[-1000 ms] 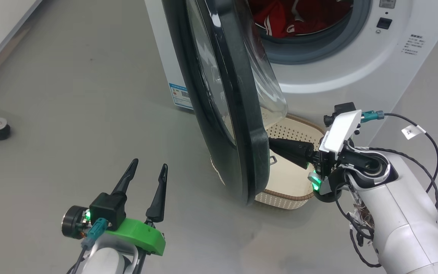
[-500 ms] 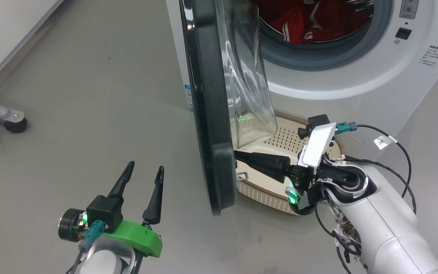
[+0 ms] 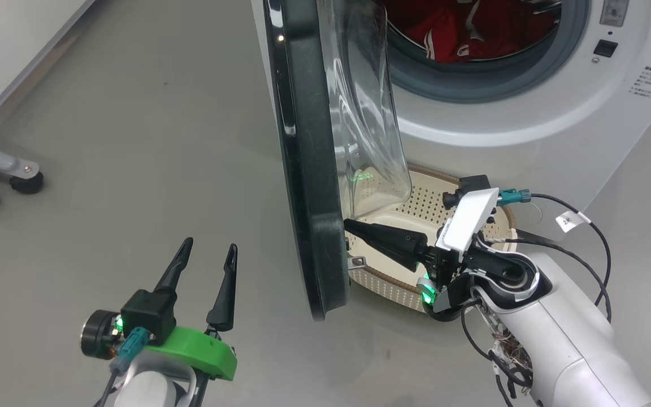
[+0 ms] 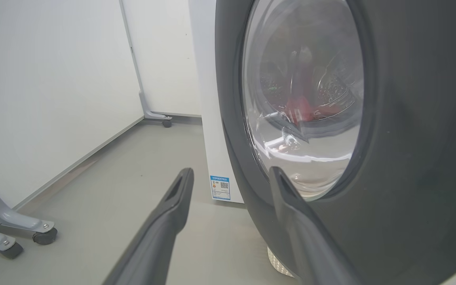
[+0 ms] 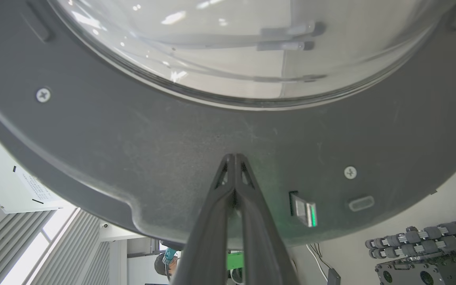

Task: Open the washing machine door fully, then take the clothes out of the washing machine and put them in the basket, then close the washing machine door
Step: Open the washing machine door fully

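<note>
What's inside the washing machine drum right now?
Red clothes with white stripes lie in the washing machine. Its open door covers the drum's left side, so anything there is hidden.

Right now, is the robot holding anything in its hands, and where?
Nothing is held. The right gripper, jaws shut, only touches its tips against the dark inner rim of the washing machine door; the left gripper hangs open and empty.

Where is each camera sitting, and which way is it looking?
Head: on the robot's head, looking down at washing machine door, basket, clothes; left gripper, right gripper show.
Left wrist: on left arm, facing door's outer glass; open fingers show.
Right wrist: on right arm, facing door's inner rim; shut fingers show.
Shared: all see the door.
</note>
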Controlling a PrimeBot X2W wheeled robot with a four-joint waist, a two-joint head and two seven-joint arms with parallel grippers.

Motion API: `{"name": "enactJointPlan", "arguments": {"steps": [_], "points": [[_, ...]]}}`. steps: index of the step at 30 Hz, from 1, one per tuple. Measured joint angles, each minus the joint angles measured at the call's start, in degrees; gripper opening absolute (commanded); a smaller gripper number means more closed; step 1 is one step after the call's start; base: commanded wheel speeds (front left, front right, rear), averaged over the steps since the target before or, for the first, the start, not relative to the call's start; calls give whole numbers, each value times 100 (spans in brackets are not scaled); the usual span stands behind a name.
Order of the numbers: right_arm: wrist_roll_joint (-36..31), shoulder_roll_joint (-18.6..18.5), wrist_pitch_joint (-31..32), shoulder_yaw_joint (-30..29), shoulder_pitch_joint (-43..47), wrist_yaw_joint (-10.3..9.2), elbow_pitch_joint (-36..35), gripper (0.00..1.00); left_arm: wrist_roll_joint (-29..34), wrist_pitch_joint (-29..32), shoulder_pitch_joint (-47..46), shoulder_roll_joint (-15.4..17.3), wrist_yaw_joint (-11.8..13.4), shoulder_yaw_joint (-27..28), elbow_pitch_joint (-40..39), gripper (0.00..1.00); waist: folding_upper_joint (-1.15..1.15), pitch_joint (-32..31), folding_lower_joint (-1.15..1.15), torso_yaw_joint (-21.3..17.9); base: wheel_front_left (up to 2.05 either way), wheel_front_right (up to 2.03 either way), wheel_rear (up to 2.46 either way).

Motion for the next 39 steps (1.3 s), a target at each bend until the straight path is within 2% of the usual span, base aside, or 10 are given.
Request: {"name": "enactJointPlan", "arguments": {"steps": [7, 15, 16, 17, 18, 19, 20, 24, 33, 39], "points": [[103, 8, -369, -235, 25, 0, -172, 0, 0, 0, 32, 0, 26, 113, -47, 100, 0, 17, 0, -113, 0, 0, 0], [2, 2, -950, -888, 299, 0, -661, 0, 0, 0, 60, -1, 31, 180, -87, 100, 0, 24, 0, -294, 0, 0, 0], [-60, -18, -1022, -943, 364, 0, -734, 9, 0, 0, 60, -1, 31, 179, -88, 100, 0, 22, 0, -316, 0, 0, 0], [-114, -32, -1100, -999, 430, 0, -780, 38, 0, 0, 62, -1, 31, 183, -88, 100, 0, 18, 0, -336, 0, 0, 0], [-166, -67, -1174, -1044, 506, 0, -818, 60, 0, 0, 65, -1, 32, 191, -88, 100, 0, 12, 0, -356, 0, 0, 0], [-257, -125, -1238, -1065, 580, 0, -853, 92, 1, 0, 70, -1, 32, 198, -88, 100, 0, 4, 0, -377, 0, 0, 0], [-383, -190, -1329, -1089, 654, 0, -873, 100, 1, 0, 79, 0, 32, 207, -87, 100, 0, -4, 0, -397, 0, 0, 0], [-902, -425, -1769, -1183, 937, 0, -944, 100, 60, 0, 127, -1, 33, 231, -69, 100, 0, -55, 0, -477, 0, 0, 0], [-2002, -620, -2865, -1259, 1499, 0, -1128, 100, 121, 0, 179, 1, 40, 364, -37, 100, 0, -181, 0, -672, 0, 0, 0], [-2927, -932, -3607, -1222, 1803, 0, -1101, 100, 143, 0, 229, 1, 40, 375, 5, 100, 0, -265, 0, -762, 0, 0, 0]]}}
